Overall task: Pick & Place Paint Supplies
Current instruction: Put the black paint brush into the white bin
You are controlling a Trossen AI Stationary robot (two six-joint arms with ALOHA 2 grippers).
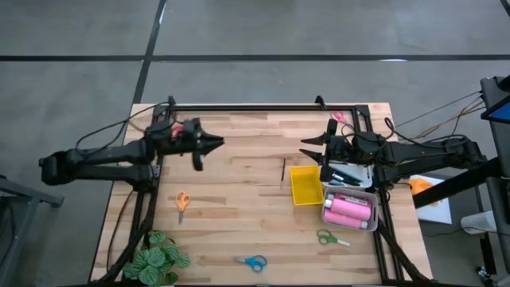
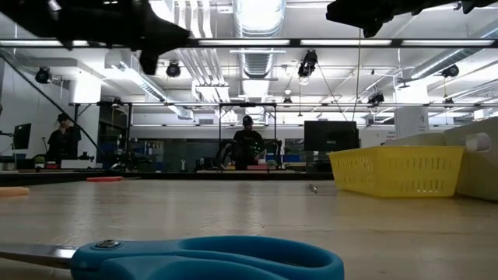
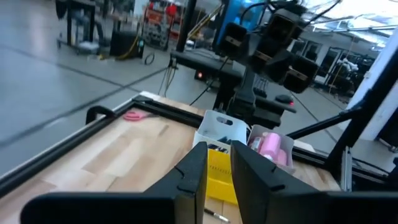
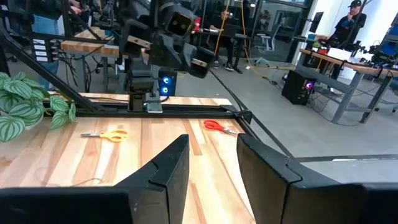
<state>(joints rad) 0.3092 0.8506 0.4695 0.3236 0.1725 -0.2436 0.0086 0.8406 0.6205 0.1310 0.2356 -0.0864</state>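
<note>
While both arms are hovering above the table with nothing in their fingers, the step in hand looks like choosing the next item to lift. The right gripper (image 1: 305,153) is hanging over the middle right of the table with its jaws parted and empty. The left gripper (image 1: 217,143) is pointing toward it from the left, its jaws only narrowly apart and also empty.

Just near of the right gripper, a thin brush (image 1: 283,171) is lying on the bare wood beside the yellow tray (image 1: 304,195). Being so close, it is probably the right arm's target. It is calling for a straight descent with the fingers crosswise to the shaft and closing low, since such a thin handle is likely to roll.

The pink paint bottles (image 1: 349,210) are lying in the grey bin (image 1: 351,226) at the right. The orange scissors (image 1: 182,201), green scissors (image 1: 331,237) and blue scissors (image 1: 252,261) are lying well apart toward the near edge, with the orange pair best placed for the left arm.
</note>
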